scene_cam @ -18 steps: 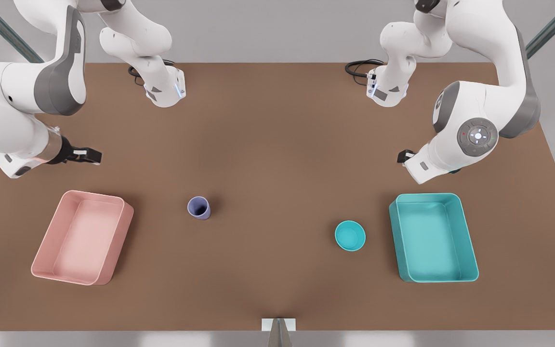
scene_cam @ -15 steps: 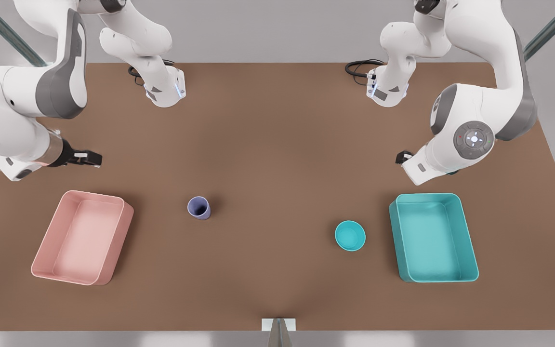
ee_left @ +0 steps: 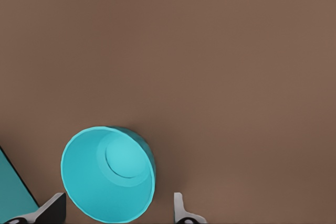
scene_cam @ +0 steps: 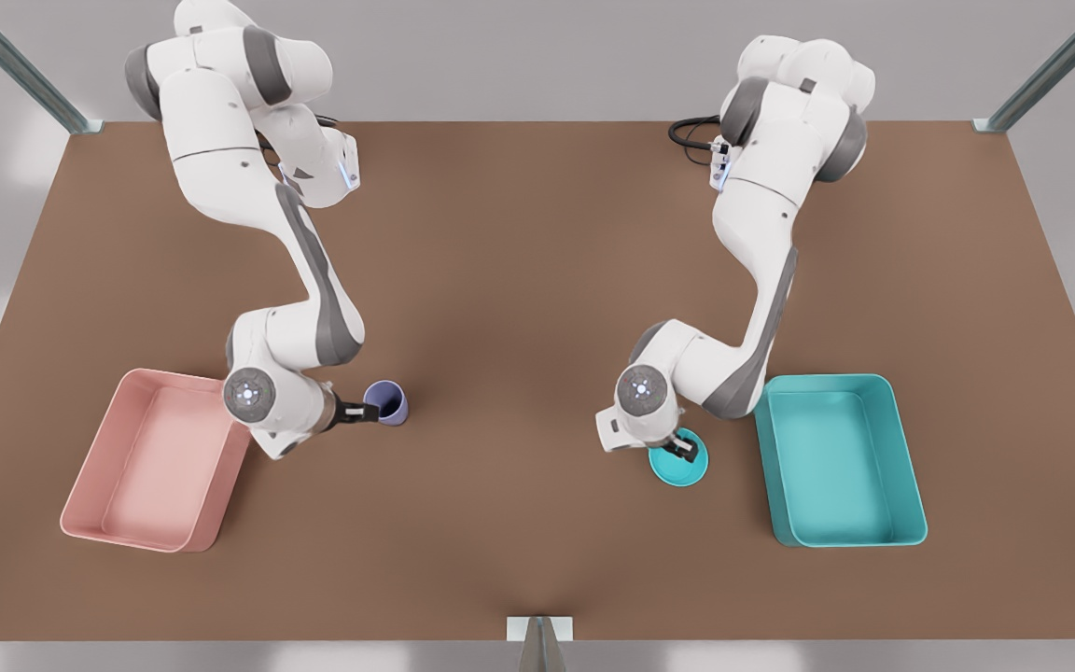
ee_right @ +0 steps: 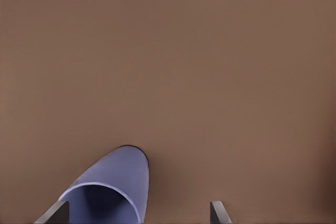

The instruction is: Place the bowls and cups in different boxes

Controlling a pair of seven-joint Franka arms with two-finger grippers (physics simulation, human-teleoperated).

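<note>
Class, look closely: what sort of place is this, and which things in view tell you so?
Probably a simulated robot test bench, not a home or kitchen. A bare brown table carries two white arms bolted at its far edge, with just a pink box, a teal box, a cup and a bowl laid out.

White arms, grey joints; black cables at bases.

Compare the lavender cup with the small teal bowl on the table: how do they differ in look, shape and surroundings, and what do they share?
The cup is lavender, narrow and tall; the bowl is teal, wide and shallow. The cup stands near the pink box with the right claw at it; the bowl sits by the teal box with the left claw above its rim. Both rest upright on the table, outside the boxes, each claw open.
</note>
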